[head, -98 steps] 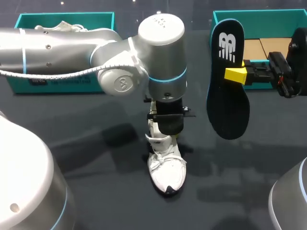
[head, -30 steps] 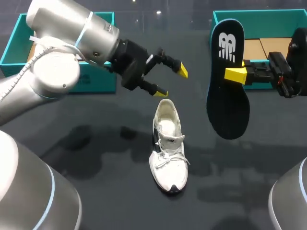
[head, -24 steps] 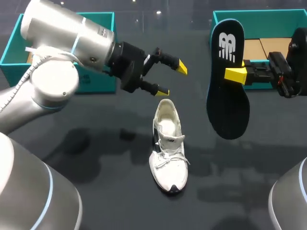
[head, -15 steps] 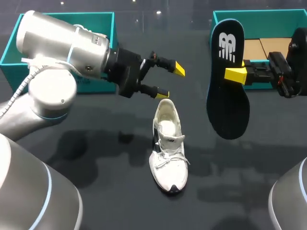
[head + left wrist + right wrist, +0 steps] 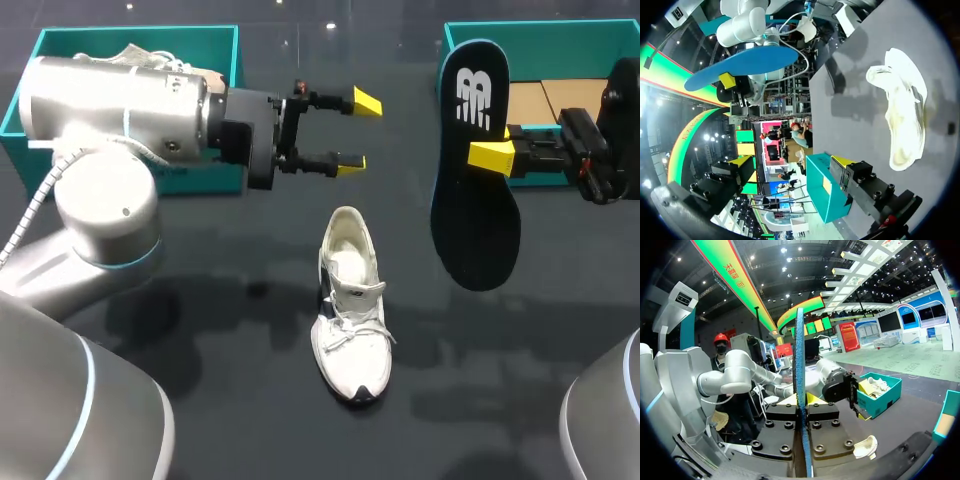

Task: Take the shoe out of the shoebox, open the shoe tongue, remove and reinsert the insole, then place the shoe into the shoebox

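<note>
The right pincer pinches the insole, which hangs toe end down. The shoe lies on the worktop, lower than both pincers. The left pincer is spread and empty. It should probably steady the heel while the insole slides in toe first.

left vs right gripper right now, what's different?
Left gripper is open and empty; right gripper is shut on the insole, held on edge. Left hangs over the table just beyond the shoe's heel; right sits in front of the right shoebox. Left points toward the right side, right toward the left. Both are in the air and have yellow tips.
</note>
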`<state>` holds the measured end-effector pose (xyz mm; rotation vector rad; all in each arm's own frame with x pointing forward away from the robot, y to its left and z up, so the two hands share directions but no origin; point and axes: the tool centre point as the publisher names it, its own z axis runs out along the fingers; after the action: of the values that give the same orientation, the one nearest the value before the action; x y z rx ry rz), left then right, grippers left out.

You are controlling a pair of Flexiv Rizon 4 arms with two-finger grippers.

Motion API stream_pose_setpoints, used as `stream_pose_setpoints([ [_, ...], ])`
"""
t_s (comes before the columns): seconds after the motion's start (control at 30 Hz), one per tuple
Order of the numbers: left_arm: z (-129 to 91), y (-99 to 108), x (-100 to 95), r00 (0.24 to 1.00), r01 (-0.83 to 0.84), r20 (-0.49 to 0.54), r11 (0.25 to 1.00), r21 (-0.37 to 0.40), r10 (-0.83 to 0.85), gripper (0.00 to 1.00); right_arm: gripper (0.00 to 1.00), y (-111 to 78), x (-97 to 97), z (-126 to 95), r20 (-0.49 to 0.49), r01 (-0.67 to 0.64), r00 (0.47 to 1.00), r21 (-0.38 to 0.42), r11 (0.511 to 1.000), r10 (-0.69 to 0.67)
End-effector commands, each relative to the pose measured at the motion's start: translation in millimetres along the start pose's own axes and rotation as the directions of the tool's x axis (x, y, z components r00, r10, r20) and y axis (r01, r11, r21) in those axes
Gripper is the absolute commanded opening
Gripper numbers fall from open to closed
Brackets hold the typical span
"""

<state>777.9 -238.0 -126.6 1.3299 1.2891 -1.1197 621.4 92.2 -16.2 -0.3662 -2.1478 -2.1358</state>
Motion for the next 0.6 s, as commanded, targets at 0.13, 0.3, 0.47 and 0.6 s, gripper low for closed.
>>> stream_pose_setpoints([
  [0.13,-5.6,-10.5,-4.5,1.000,0.001,0.023,0.999,-0.050,0.000,1.00,0.00,-1.8,-6.6,-7.7,0.123,-0.042,0.992,0.010,0.999,0.040],
  [0.3,-9.0,-11.5,-8.5,0.999,-0.013,0.032,0.998,-0.060,0.015,1.00,0.00,-0.8,-35.9,-13.0,0.131,-0.102,0.987,0.031,0.994,0.097],
  [0.47,-16.3,-11.5,-9.5,0.999,-0.007,0.047,0.996,-0.084,0.011,1.00,0.00,-4.0,-65.8,-12.7,0.104,-0.155,0.983,0.028,0.987,0.152],
  [0.6,-16.3,-11.5,-9.5,0.999,-0.007,0.047,0.996,-0.084,0.011,1.00,0.00,-5.8,-71.7,-12.9,0.096,-0.167,0.982,0.020,0.986,0.165],
])
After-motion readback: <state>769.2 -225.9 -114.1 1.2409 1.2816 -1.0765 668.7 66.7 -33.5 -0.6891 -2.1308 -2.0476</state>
